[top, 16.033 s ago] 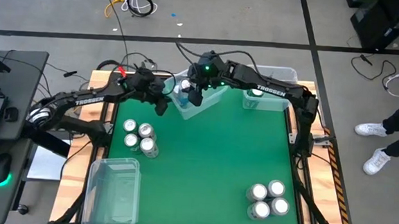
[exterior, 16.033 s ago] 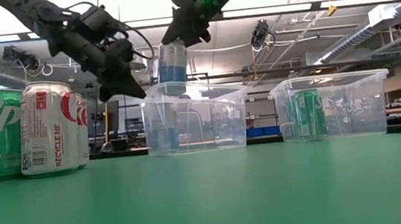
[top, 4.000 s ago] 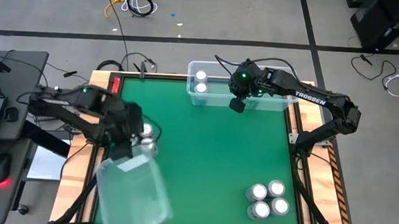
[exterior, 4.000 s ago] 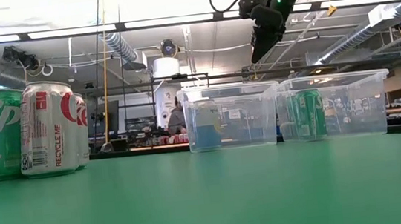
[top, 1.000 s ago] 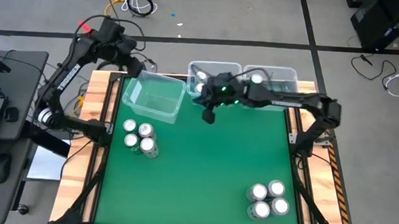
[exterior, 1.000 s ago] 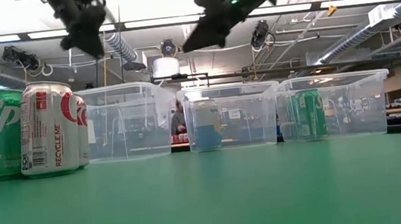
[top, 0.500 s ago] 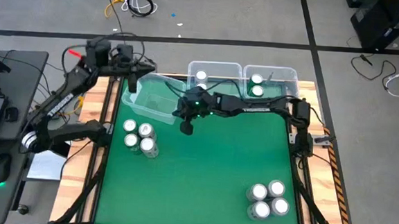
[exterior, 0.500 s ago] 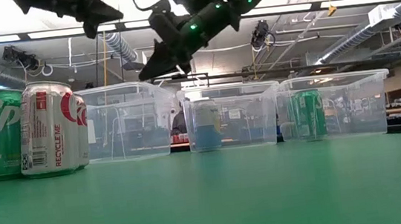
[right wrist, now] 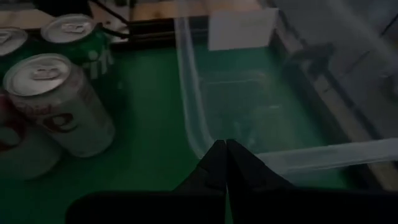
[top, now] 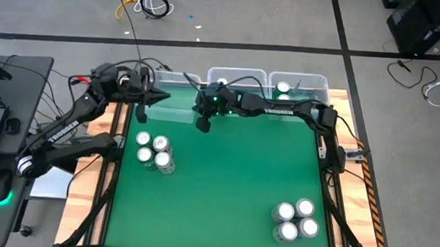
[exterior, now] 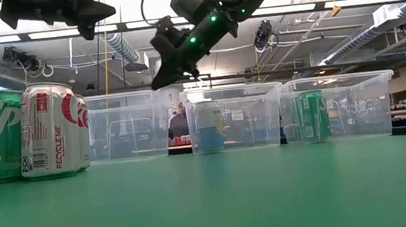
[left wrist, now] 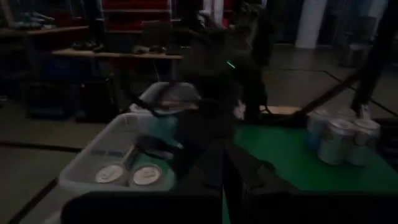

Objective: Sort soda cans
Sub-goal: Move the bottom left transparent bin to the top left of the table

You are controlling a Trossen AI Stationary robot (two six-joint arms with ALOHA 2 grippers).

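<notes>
Overhead, both closed grippers, left gripper (top: 141,112) and right gripper (top: 202,125), flank the bin (top: 168,114) by its rim.

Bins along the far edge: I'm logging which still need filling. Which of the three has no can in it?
The leftmost bin, beside the left gripper, is empty. The middle bin and right bin each show silver can tops.

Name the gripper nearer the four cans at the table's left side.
Left. The left gripper hangs just behind the four cans; the right gripper is farther, off toward the table's middle.
</notes>
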